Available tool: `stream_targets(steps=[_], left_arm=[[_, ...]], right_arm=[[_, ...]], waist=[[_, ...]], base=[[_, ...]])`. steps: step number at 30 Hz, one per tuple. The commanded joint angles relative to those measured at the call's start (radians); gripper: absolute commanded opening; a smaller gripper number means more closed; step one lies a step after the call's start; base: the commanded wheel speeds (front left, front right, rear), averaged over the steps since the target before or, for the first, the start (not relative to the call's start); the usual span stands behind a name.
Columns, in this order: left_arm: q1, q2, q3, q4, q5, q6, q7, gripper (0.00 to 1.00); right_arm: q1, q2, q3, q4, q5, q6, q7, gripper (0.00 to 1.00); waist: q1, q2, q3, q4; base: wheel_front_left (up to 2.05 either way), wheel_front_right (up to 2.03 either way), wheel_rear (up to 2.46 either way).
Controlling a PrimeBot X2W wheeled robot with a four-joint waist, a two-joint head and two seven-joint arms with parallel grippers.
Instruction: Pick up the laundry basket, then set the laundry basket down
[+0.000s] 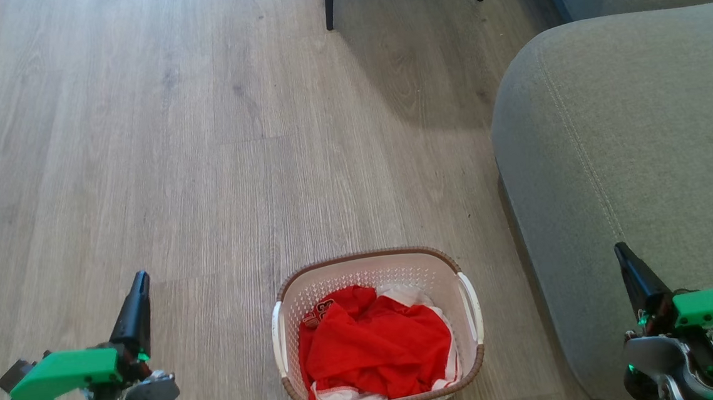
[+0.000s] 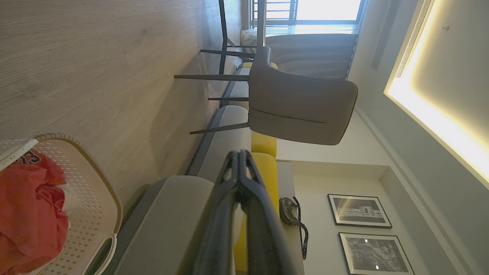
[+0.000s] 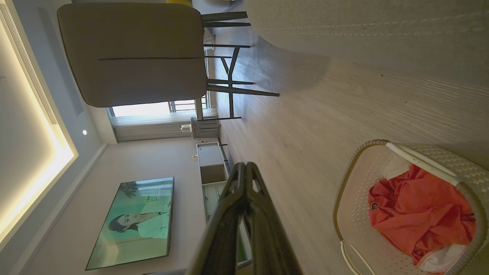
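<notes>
Laundry basket [image 1: 373, 256] sits between left pincer [image 1: 140, 279] and right pincer [image 1: 621, 252], touching neither; both clenched.

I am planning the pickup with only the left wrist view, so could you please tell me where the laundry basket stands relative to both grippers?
Observer: In the head view the laundry basket stands on the floor between the left gripper and the right gripper, touching neither.
Operator: Thank you. Is the right gripper open?
Observer: No; the right wrist view shows its fingers pressed together, holding nothing.
Operator: Does the basket touch the sofa?
Observer: No; the head view shows a strip of floor between its right handle and the grey sofa.
</notes>
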Motion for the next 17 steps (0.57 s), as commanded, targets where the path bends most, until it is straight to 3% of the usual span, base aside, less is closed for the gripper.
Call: stream_targets(steps=[1,17], left_arm=[[-0.059,0.003,0.034,-0.029,0.008,-0.007,0.007,0.0],[-0.059,0.002,0.036,-0.029,0.01,-0.007,0.009,0.0]], right_arm=[[-0.047,-0.003,0.017,-0.031,-0.008,0.007,0.007,0.0],[-0.048,-0.001,0.015,-0.031,-0.01,0.007,0.009,0.0]], waist=[[0.0,0.0,0.0,0.0],[0.0,0.0,0.0,0.0]], base=[[0.0,0.0,0.0],[0.0,0.0,0.0]])
